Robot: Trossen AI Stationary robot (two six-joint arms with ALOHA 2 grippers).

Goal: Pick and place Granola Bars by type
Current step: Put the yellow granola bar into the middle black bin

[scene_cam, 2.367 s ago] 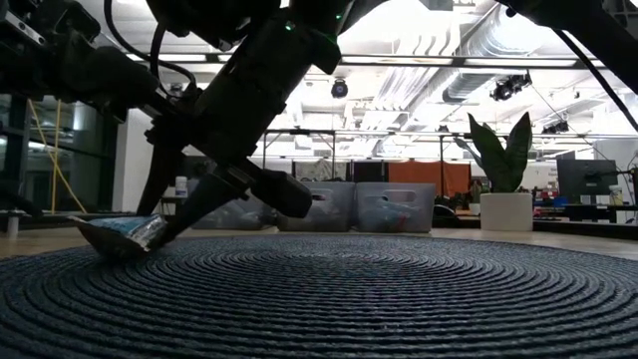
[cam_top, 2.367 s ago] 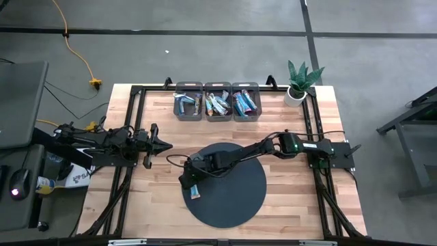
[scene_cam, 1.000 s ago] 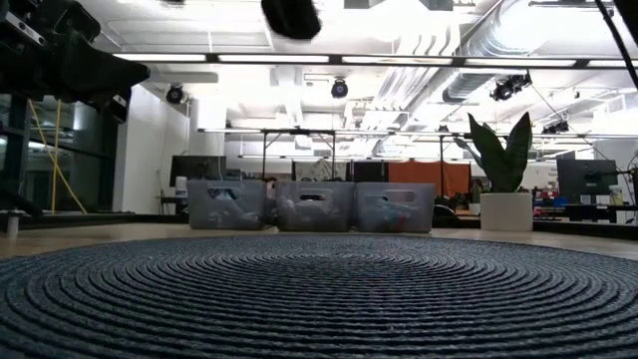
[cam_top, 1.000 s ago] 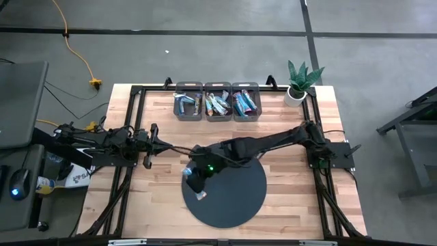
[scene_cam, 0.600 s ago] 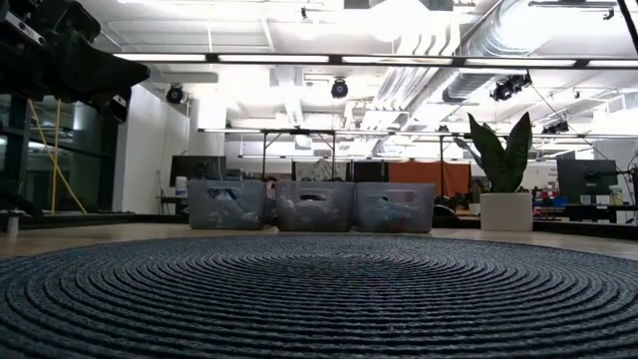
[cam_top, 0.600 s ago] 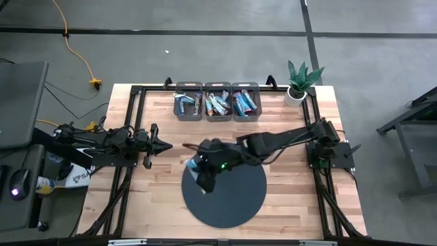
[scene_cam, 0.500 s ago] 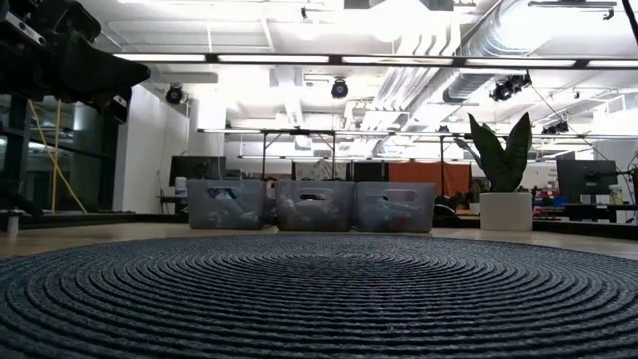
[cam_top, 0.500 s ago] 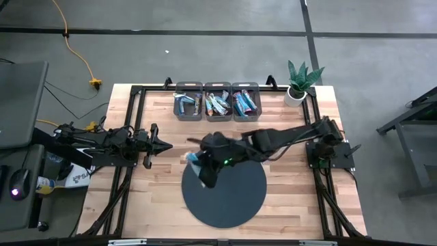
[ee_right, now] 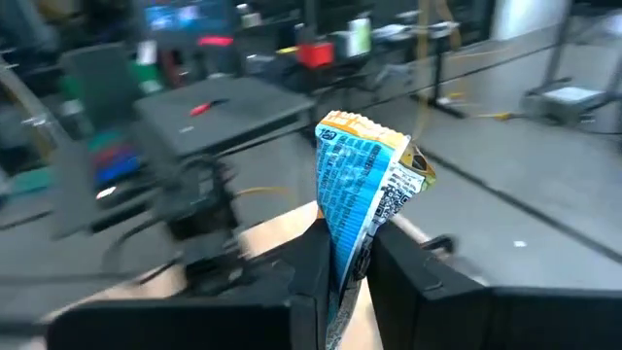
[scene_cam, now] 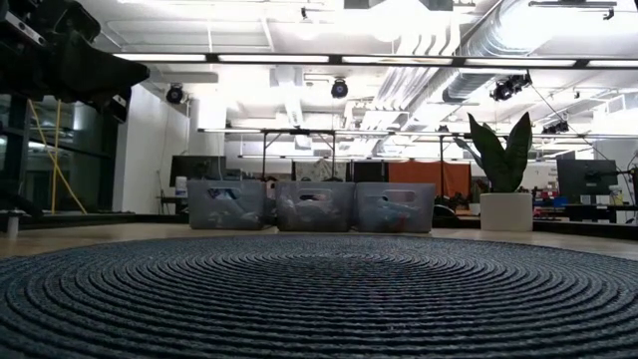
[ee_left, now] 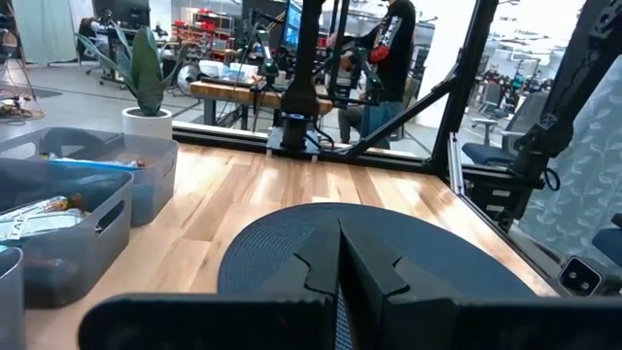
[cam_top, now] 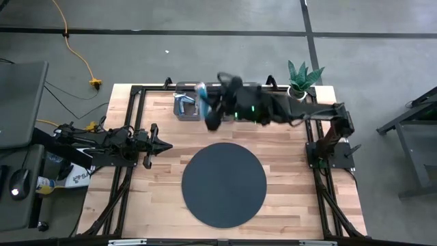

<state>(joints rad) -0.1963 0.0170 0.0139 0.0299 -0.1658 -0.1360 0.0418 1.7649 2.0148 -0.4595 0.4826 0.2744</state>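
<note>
Carrying a light blue granola bar (ee_right: 364, 190) toward the row of three grey bins (cam_top: 218, 100) at the far edge of the bench (cam_top: 293, 133) is the step in hand. The right pincer (cam_top: 203, 102) is pinching the bar at its lower end, so the wrapper stands up above the dark fingers (ee_right: 394, 267) in the right wrist view. In the high view the bar (cam_top: 201, 89) shows as a small blue spot over the left bin (cam_top: 186, 106), near its border with the middle one.

Each bin already holds several bars, mostly blue ones. I judge that the next move is to bring the bar over the bin of its own type, lower it a little and then spread the fingers. I cannot read from here which bin is the correct one, because the wrappers in all three look similar.

The right arm is stretched far across the bench from its base at the right side, reaching over the bins. The round dark mat (cam_top: 223, 184) is bare. The left pincer (cam_top: 164, 144) waits at the left side of the bench, its fingers pressed together, pointing toward the mat.
</note>
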